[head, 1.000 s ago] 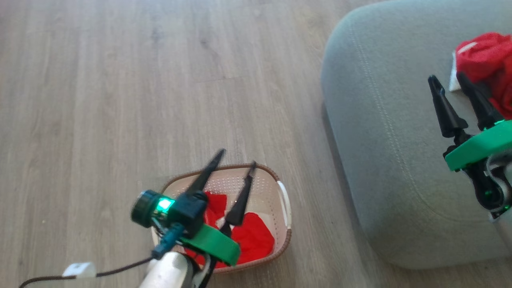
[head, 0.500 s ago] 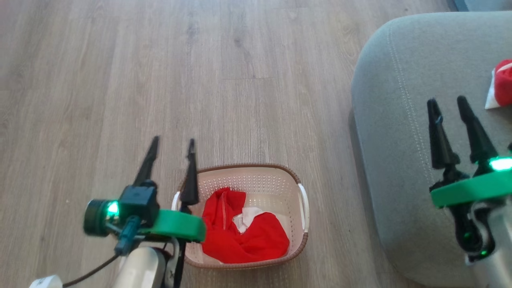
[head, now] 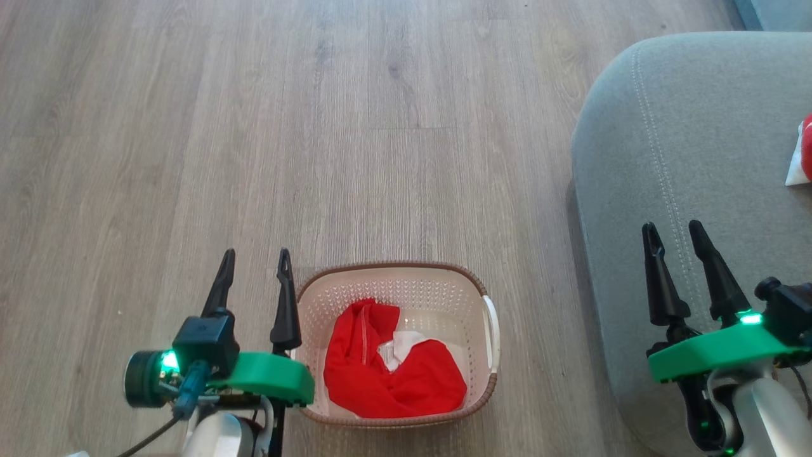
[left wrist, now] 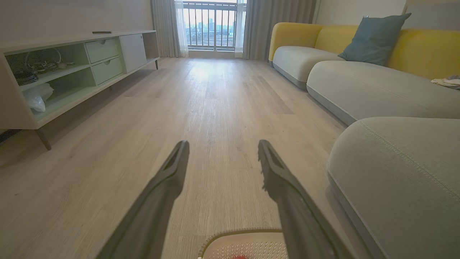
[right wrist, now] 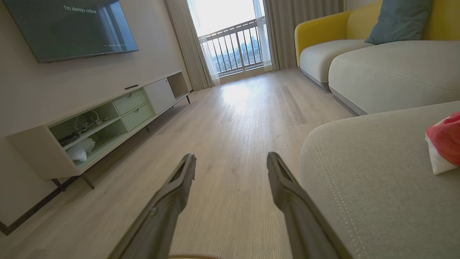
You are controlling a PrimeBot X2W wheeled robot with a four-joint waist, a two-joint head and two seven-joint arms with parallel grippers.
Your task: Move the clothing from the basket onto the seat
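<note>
**Head view.** The left pincer (head: 257, 254) is found drawn off the basket (head: 387, 265). A second ago its fingers were held over the clothing inside. Now they are spread, empty, and set over the floor (head: 317, 127) just beside the basket's left rim. The right pincer (head: 672, 226) is likewise withdrawn from the bundle (head: 804, 149) on the seat (head: 698, 114). It is spread and empty over the seat's near edge, well apart from that bundle. The view itself is shifted too, so part of the change is attributed to the camera. One garment (head: 393, 374) is left in the basket, heaped toward its near wall, to the right of the left pincer and nearer the robot than its fingertips. The task is therefore judged part done: one bundle is delivered and one garment is yet to be fetched.

**Left wrist view.** The left pincer (left wrist: 222, 144) is seen spread, with nothing between its fingers. The basket (left wrist: 233, 233) is caught at the bottom edge, below the gap between the fingers, with a speck of red in it. The seat (left wrist: 402, 165) is seen at the right.

**Right wrist view.** The right pincer (right wrist: 231, 155) is seen spread and empty, aimed along the floor (right wrist: 233, 118). The seat (right wrist: 359, 165) is seen to its right. The bundle (right wrist: 445, 140) is seen resting on it at the right edge, apart from the fingers.
</note>
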